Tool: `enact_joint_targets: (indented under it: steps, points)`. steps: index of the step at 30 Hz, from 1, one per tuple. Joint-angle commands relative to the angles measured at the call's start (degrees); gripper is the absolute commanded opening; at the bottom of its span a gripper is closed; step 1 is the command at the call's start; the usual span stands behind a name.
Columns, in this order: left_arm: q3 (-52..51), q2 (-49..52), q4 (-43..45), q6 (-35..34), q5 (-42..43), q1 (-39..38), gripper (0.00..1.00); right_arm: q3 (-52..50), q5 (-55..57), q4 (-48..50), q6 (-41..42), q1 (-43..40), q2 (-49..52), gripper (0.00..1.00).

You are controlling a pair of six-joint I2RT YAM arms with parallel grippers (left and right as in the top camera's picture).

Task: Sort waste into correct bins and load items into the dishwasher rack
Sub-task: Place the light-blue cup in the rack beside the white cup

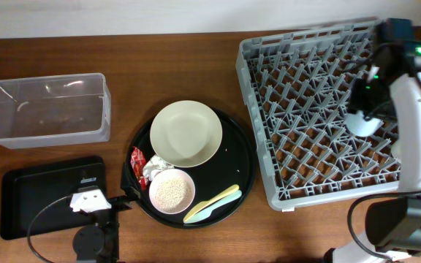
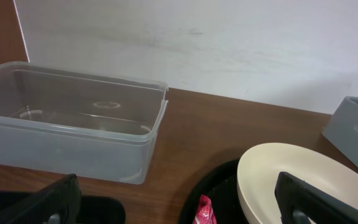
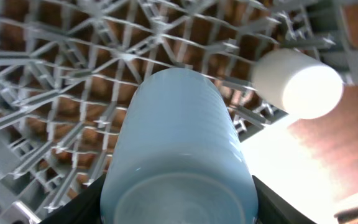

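Note:
My right gripper [image 3: 178, 208] is shut on the light blue cup [image 3: 176, 124] and holds it over the grey dishwasher rack [image 1: 305, 109]. A white cup [image 3: 297, 84] lies in the rack beside it and also shows in the overhead view [image 1: 360, 123]. My left gripper [image 2: 185, 208] is open and empty, well above the table by the round black tray's left rim. The red wrapper [image 1: 137, 160] lies just ahead of it, next to the crumpled napkin [image 1: 153, 170]. The cream dish [image 1: 186, 133], the pink bowl of rice [image 1: 172, 191] and the yellow and pale blue utensils [image 1: 212, 203] sit on the round tray.
The clear tub [image 1: 46, 108] stands at the back left with nothing in it. The flat black tray [image 1: 42, 193] lies at the front left, beside my left arm. The round black tray [image 1: 243, 157] sits close to the rack's left wall.

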Motion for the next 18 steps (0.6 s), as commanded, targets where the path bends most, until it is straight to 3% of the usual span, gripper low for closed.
enact_joint_targets:
  steps: [1,8,18]
  points:
    - [-0.28,-0.33,0.07,0.98,0.59,0.28,0.99,0.63,0.98,-0.42,1.64,-4.87,-1.40,0.57]
    - [-0.28,-0.33,0.04,0.98,0.59,0.28,0.99,-6.29,-3.15,2.67,1.92,-13.94,-1.25,0.57]
    - [-0.28,-0.33,0.07,0.98,0.59,0.28,0.99,-19.02,-6.67,8.76,0.31,-14.67,-1.25,0.58]
